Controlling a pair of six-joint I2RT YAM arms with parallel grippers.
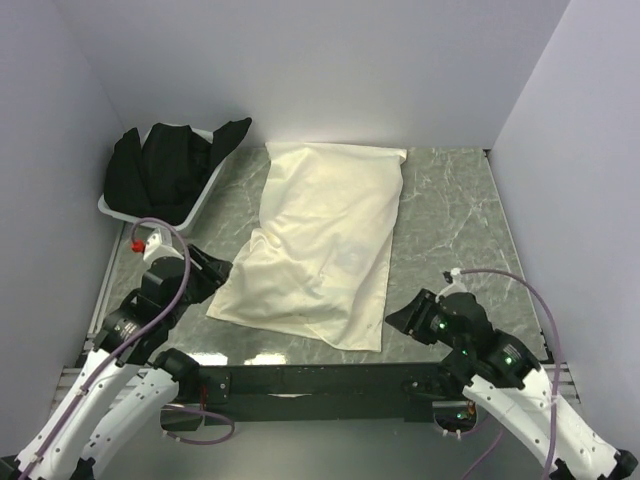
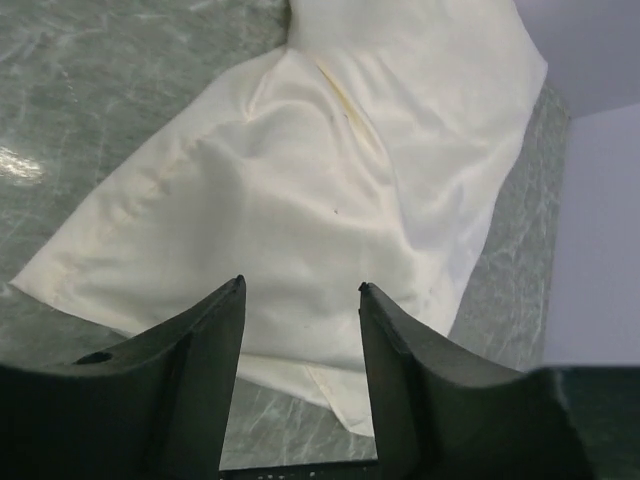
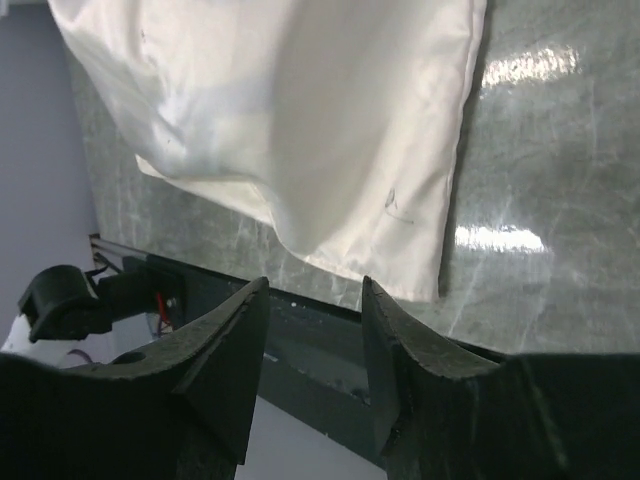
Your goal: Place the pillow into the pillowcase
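The cream pillowcase [image 1: 320,240] lies lengthwise on the marble table, puffed up at its far end and flatter and wrinkled at its near end. The pillow does not show: no bear print or quilted seams are visible, and I cannot tell whether it is inside. My left gripper [image 1: 215,270] is open and empty just left of the pillowcase's near left corner. In the left wrist view the cloth [image 2: 330,200] lies ahead of that gripper [image 2: 300,288]. My right gripper [image 1: 400,318] is open and empty just right of the near right corner. The cloth [image 3: 300,120] also shows in the right wrist view, beyond that gripper [image 3: 315,283].
A white tray [image 1: 110,208] with bundled black cloth [image 1: 170,165] stands at the back left. White walls close in the table on three sides. A black rail [image 1: 300,380] runs along the near edge between the arm bases.
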